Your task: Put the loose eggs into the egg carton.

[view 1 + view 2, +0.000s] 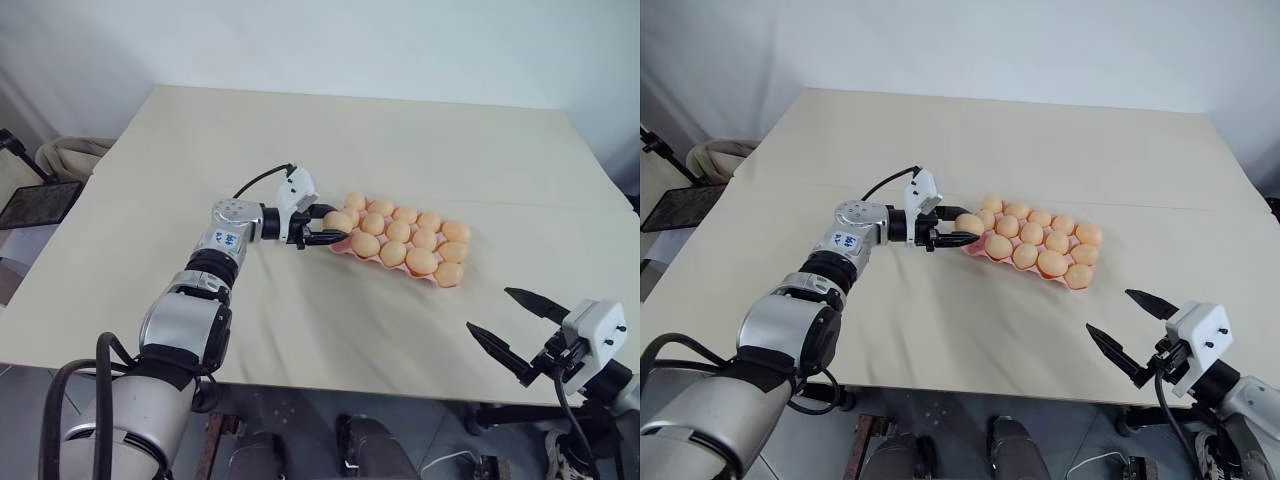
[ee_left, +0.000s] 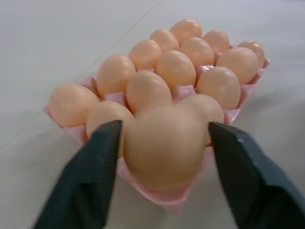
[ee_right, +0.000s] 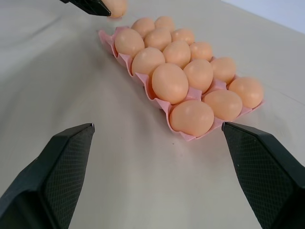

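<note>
The pink egg carton (image 1: 441, 284) lies on the table right of centre, its cups filled with pale-orange eggs (image 1: 398, 231). At its left end one egg (image 2: 164, 145) is held just above the end cup, between the fingers of my left gripper (image 1: 329, 225). Those fingers (image 2: 93, 176) are closed on the egg from both sides. My right gripper (image 1: 490, 310) hovers near the table's front edge, right of the carton and well short of it. It is wide open and empty, and its wrist view looks at the carton (image 3: 125, 59) from the other end.
The beige table (image 1: 300, 150) stretches wide around the carton; its front edge runs just below my right gripper. A black flat object (image 1: 38, 204) and a pale chair (image 1: 70, 155) stand off the table's left side.
</note>
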Controlling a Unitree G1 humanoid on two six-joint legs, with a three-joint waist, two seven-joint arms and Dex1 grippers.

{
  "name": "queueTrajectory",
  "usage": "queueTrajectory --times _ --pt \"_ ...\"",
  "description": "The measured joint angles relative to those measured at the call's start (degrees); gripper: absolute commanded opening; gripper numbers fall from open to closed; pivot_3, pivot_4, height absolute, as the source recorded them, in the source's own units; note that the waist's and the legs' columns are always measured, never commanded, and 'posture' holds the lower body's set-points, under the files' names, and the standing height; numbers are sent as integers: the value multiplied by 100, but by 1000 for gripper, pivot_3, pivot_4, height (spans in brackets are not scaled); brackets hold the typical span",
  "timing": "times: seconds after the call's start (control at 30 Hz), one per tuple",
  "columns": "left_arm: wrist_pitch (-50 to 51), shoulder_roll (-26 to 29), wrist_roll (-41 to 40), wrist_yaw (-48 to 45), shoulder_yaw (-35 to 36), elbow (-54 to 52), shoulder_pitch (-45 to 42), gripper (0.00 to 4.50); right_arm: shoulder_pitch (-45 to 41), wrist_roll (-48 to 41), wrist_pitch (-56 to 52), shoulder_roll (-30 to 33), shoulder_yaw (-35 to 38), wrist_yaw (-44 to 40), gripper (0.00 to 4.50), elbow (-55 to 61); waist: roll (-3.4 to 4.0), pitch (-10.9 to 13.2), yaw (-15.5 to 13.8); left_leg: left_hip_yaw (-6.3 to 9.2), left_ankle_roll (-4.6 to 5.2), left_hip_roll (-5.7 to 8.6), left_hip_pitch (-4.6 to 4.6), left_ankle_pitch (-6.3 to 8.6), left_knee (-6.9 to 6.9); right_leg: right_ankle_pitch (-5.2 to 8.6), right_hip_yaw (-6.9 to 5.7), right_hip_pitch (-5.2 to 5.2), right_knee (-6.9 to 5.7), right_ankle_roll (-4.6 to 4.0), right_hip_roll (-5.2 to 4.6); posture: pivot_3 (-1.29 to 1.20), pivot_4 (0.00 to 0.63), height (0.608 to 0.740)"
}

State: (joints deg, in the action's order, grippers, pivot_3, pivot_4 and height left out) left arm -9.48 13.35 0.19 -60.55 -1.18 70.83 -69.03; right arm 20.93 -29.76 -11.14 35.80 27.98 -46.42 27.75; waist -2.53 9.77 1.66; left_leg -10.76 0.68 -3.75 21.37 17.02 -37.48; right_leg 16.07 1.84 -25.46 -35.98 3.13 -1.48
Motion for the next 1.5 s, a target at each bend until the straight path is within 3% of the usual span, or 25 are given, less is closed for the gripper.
queueTrajectory --times 0.07,0.43,0.67,0.87,0.93,1.27,1.5 --pt "-1 0 11 49 3 15 -1 4468 -4 0 0 2 5 -2 4500 0 0 0 2 0 0 0 0 0 0 0 0 0 -1 0 0 0 150 740" --pt "-370 226 -136 -75 256 5 -22 4468 -532 -36 -2 267 3 -193 4500 -201 0 0 12 -1 -1 -2 0 -1 -2 -1 -2 0 -4 1 3 0 150 740" --pt "-553 1535 -1112 -1340 1101 -1062 366 4468 -1043 -216 43 875 49 -1023 4500 -1015 5 2 64 -20 -30 -10 -18 -15 8 1 -11 0 -14 -1 10 0 150 740" --pt "158 2982 -1639 -2121 1514 -2276 2145 4468 -1807 -130 384 1633 113 -1944 4500 -2514 6 3 151 -30 -21 -31 -18 -15 -10 1 -14 -1 -27 0 0 0 150 740" --pt "545 3221 -1789 -2142 1634 -2761 2734 4468 -2089 -29 513 1755 54 -2130 4500 -3027 5 3 153 -30 -17 -34 -16 -11 -28 1 -13 0 -36 0 -3 0 150 740" --pt "2640 3199 -2658 -474 2293 -5355 4263 4468 -3100 325 876 1749 -606 -2396 4500 -3943 5 3 82 -8 -1 -21 -15 -14 -54 -1 13 3 -81 -3 -32 0 150 740" --pt "3149 3186 -2945 -150 2325 -6023 4638 4468 -3267 355 882 1648 -818 -2426 4500 -4062 6 4 143 0 -19 -30 -19 -20 -53 5 8 2 -92 -14 -23 0 150 740"
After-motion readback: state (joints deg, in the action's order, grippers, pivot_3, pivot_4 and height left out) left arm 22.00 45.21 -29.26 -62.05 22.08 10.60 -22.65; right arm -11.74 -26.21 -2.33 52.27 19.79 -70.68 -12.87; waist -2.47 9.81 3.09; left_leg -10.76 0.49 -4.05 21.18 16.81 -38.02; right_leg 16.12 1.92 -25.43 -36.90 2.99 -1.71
